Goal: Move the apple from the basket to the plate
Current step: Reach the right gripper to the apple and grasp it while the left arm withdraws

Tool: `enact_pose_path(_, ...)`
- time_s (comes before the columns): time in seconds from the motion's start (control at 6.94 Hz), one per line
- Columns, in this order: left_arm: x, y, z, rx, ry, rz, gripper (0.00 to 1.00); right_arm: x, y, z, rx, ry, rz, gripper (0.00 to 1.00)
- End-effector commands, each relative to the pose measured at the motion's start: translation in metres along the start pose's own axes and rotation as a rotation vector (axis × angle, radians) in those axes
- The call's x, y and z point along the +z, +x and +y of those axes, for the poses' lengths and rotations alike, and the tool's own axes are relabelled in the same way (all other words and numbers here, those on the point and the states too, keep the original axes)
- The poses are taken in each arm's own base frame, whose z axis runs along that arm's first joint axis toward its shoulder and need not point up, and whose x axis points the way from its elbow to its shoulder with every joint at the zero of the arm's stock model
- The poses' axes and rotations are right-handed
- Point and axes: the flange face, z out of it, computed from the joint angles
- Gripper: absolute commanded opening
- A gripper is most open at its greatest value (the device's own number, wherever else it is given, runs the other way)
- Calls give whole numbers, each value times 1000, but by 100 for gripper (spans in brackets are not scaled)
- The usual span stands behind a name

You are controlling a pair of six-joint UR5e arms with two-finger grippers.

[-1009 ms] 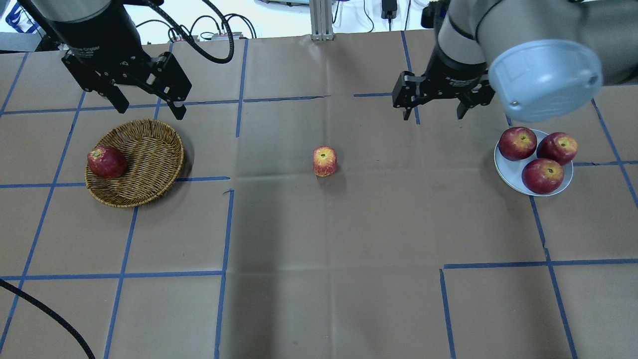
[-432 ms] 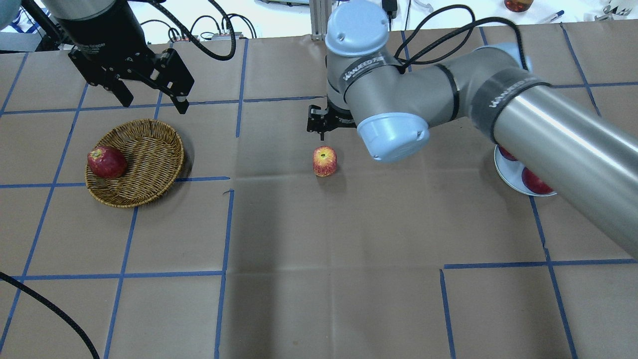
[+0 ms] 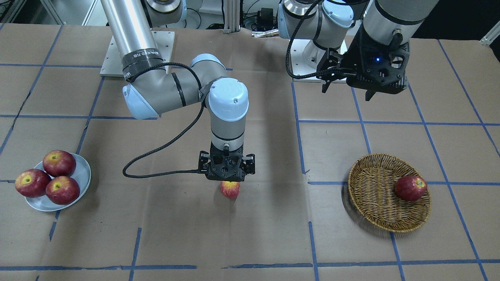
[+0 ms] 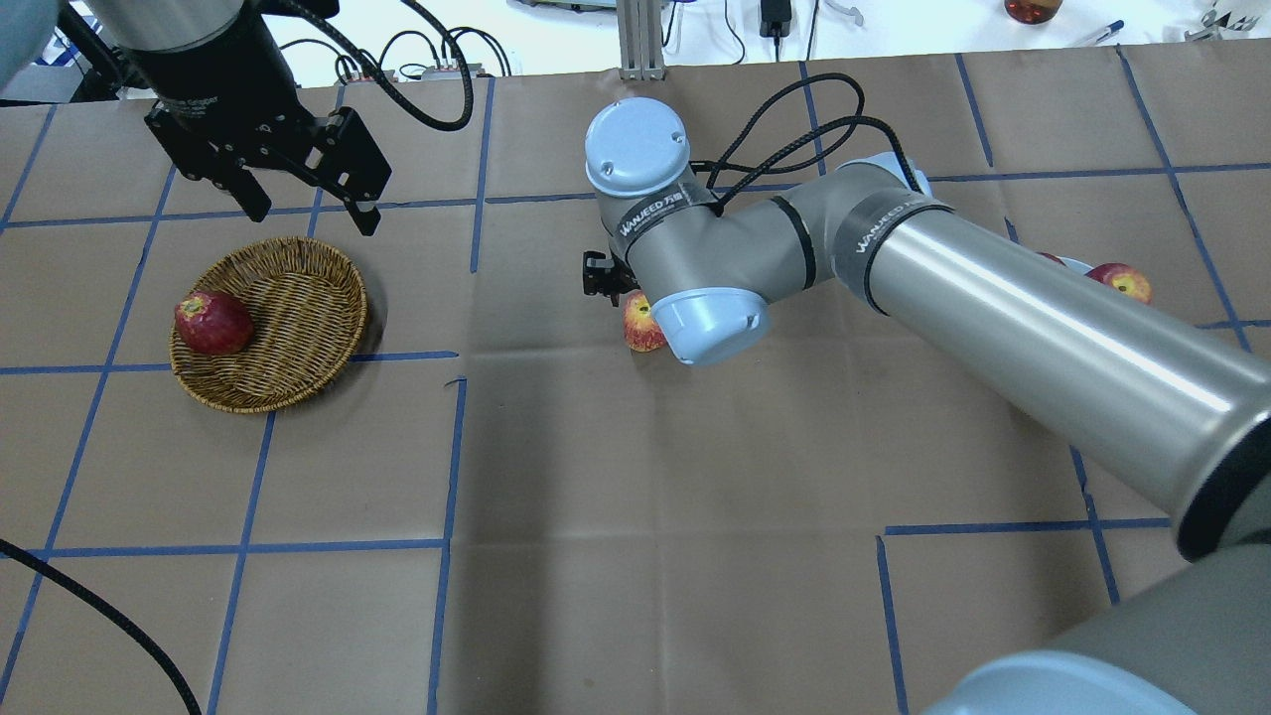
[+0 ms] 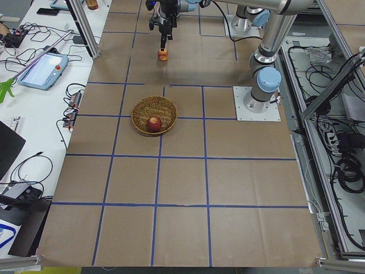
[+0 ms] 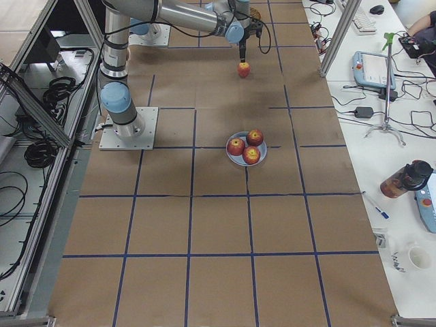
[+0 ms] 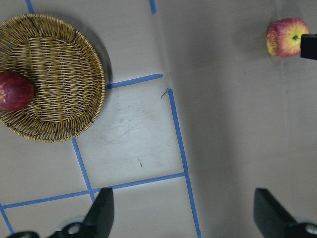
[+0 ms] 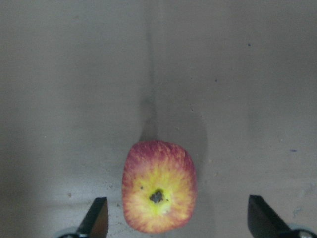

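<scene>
apple (image 8: 159, 193) — red w/ streaky yellow-orange stem blush

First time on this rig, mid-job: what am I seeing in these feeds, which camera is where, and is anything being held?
Two robot arms with two-finger grippers work over a table. Two cameras look down from behind and in front, two from the table's ends, one rides each wrist. The right gripper hangs open over the apple, standing on the table between the basket, with one dark apple, and the plate, with three apples. The left gripper is open, empty. Nothing is held.
</scene>
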Motion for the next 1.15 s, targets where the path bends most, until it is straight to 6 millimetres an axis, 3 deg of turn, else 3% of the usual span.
enact_pose_path(0.0, 2, 0, 0, 0, -4, 1, 99, 38, -7, -1, -14, -2, -2, 100)
enact_pose_path(0.14, 3, -1, 0, -1, -6, 1, 99, 44, -8, 0, -15, -9, 0, 100)
enact_pose_path(0.72, 2, -1, 0, 0, -4, 1, 99, 36, -7, -1, -22, -6, -4, 54)
enact_pose_path(0.86, 3, -2, 0, -1, -6, 1, 99, 30, -7, -4, -18, 6, -8, 52)
enact_pose_path(1.01, 2, -1, 1, 0, -4, 0, 99, 8, -6, -8, -14, 35, -21, 52)
